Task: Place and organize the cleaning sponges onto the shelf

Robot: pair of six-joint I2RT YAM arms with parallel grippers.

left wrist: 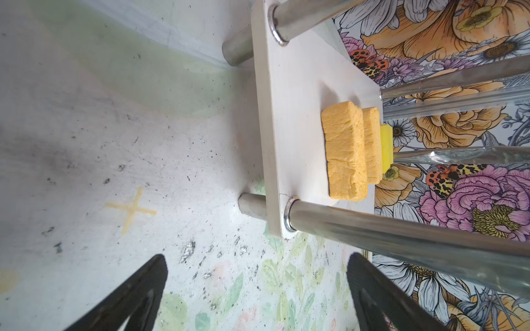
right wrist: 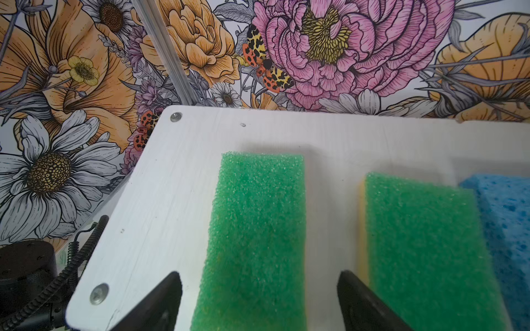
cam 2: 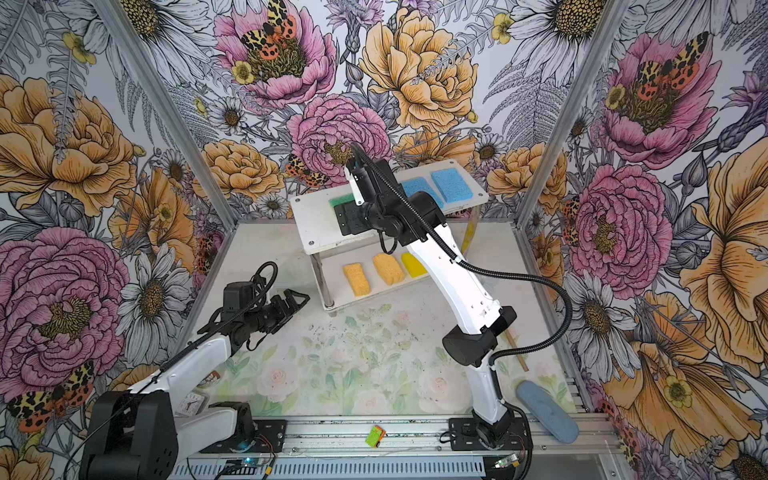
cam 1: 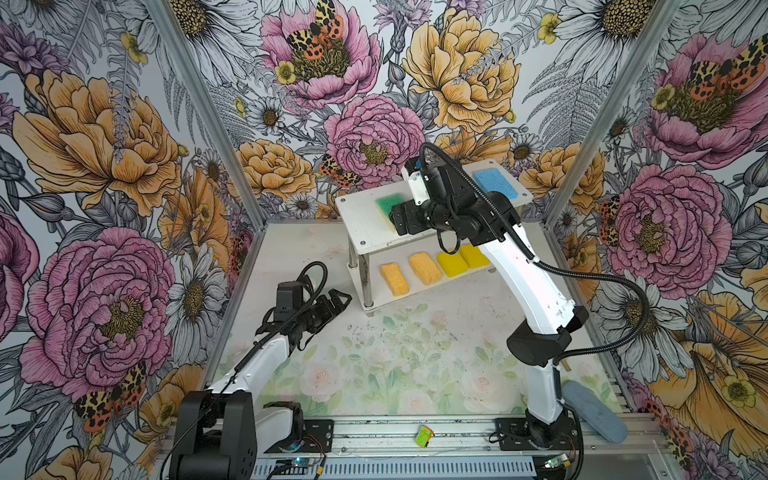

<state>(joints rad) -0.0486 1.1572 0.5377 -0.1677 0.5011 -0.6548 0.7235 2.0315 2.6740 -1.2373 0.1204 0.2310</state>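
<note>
Left gripper (cam 1: 338,300): black fingers apart, empty, near two-tier white shelf (cam 1: 361,232). Lower tier: porous orange-yellow sponges (cam 1: 395,279), bright yellow sponges (cam 1: 452,264), partly behind arm. Upper tier: right gripper (right wrist: 259,276) spread astride green-topped sponge (right wrist: 258,217); light blue sponge (right wrist: 504,217) cut off.

shelf (cam 1: 361,224) white, two-tier | top: green sponges (right wrist: 258,229), blue sponges (cam 2: 451,185), flat | bottom: orange sponges (cam 1: 394,279), yellow sponges (cam 1: 452,264), side by side

Your right arm (cam 1: 536,286) reaches up and forward toward the bench's (cam 1: 374,353) far edge, wrist bent down. The right gripper (right wrist: 258,282) has its jaws spread, clamping nothing. Your left arm (cam 1: 266,357) stretches low near the left edge, with the left gripper (left wrist: 255,266) wide apart and empty.
</note>
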